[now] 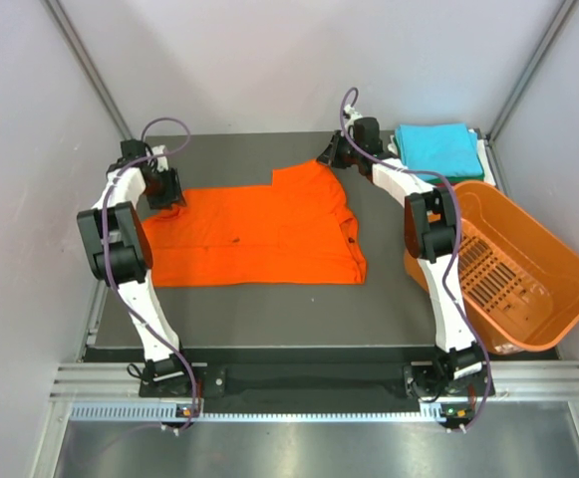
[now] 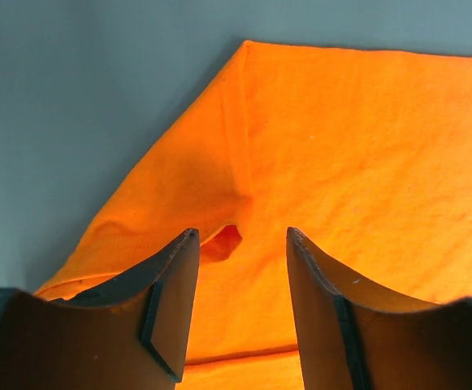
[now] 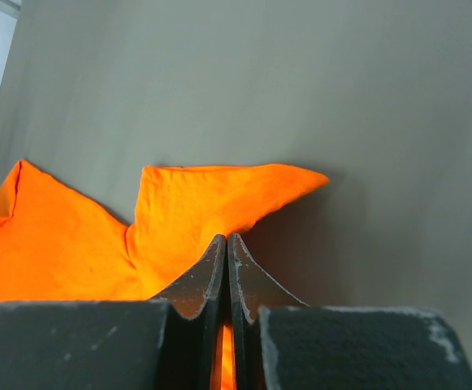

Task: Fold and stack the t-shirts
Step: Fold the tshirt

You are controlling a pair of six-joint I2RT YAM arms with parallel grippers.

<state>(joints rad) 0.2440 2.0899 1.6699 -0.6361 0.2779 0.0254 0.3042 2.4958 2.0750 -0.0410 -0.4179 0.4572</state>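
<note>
- Grey tabletop [image 1: 389, 299] between pale walls carries the orange t-shirt [image 1: 259, 234], spread flat across its middle.
- Over the shirt's far left corner hangs the left gripper [image 2: 240, 236], jaws parted, with a small raised pucker of cloth between them and nothing pinched.
- At the shirt's far right edge the right gripper [image 3: 227, 240] is clenched, orange cloth showing in the slit between its fingers.
- At the far right corner lies the turquoise t-shirt [image 1: 434, 149], folded square, apart from the orange one.
- Along the right edge sits the basket [image 1: 558, 249], just beside the right arm.
</note>
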